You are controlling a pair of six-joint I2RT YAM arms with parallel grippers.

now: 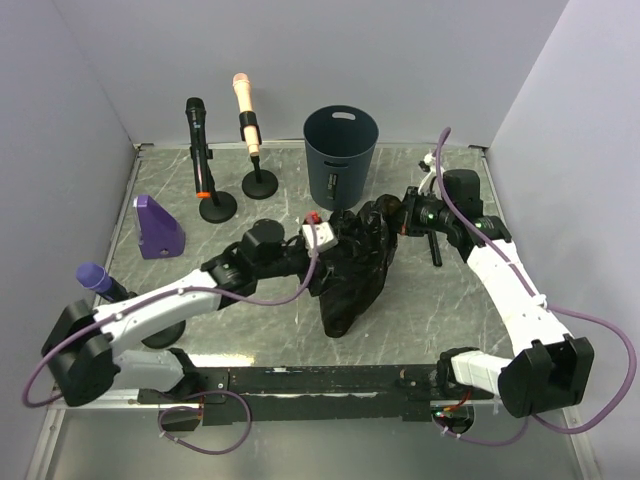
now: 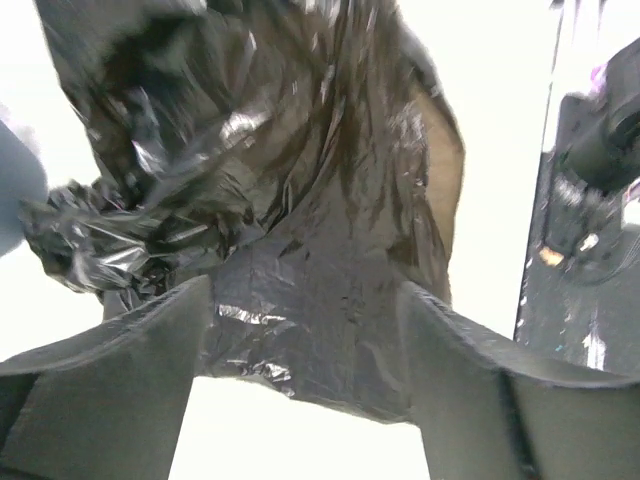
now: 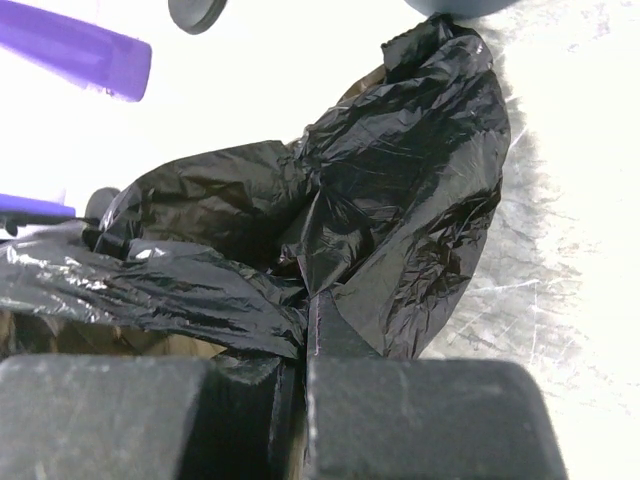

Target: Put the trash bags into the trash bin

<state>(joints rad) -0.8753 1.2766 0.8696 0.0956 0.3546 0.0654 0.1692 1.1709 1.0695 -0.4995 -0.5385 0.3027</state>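
Note:
The dark blue-grey trash bin stands upright at the back centre, with nothing showing inside it. A crumpled heap of black trash bags hangs from my right gripper above the table in front of it. My left gripper is at the heap's left side. In the left wrist view it is open wide, with a sheet of black bag spanning the gap between the fingers. My right gripper is at the heap's upper right. In the right wrist view it is shut on a fold of bag.
Two microphones on round black bases stand at the back left. A purple wedge and a purple-headed microphone sit at the left. Grey walls close in the table on three sides.

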